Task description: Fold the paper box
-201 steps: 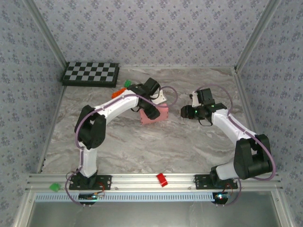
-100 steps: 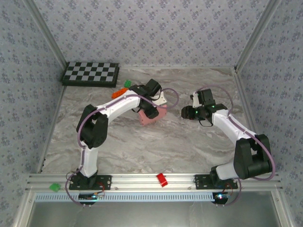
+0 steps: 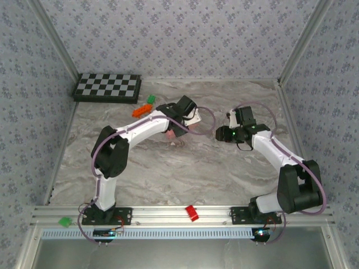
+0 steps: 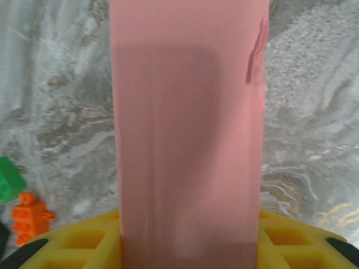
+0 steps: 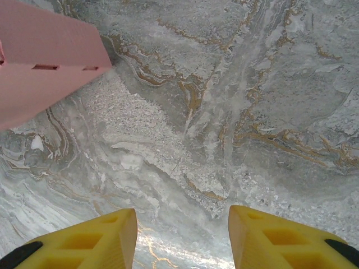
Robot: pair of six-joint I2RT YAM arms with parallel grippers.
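Observation:
The paper box (image 4: 188, 129) is a pink card piece that runs up the middle of the left wrist view, upright between the two yellow fingers (image 4: 73, 244). My left gripper (image 4: 189, 249) is shut on its near end. From above, the left gripper (image 3: 179, 129) covers most of the box (image 3: 170, 135) at mid-table. The right gripper (image 5: 182, 238) hangs open over bare marble, nothing between its fingers (image 5: 280, 238). A corner of the box (image 5: 45, 61) with two slots lies up and to its left. In the top view the right gripper (image 3: 222, 133) sits just right of the box, apart from it.
A chessboard (image 3: 107, 88) lies at the back left. An orange brick (image 3: 140, 111) and a green brick (image 3: 151, 99) sit behind the left arm, seen too as the orange brick (image 4: 31, 216) and green brick (image 4: 8, 179). A red block (image 3: 192, 213) rests on the front rail.
The left jaws have closed onto the pink box. The left gripper shifted slightly right and back, and the box is now mostly hidden under it. The right arm stayed still.

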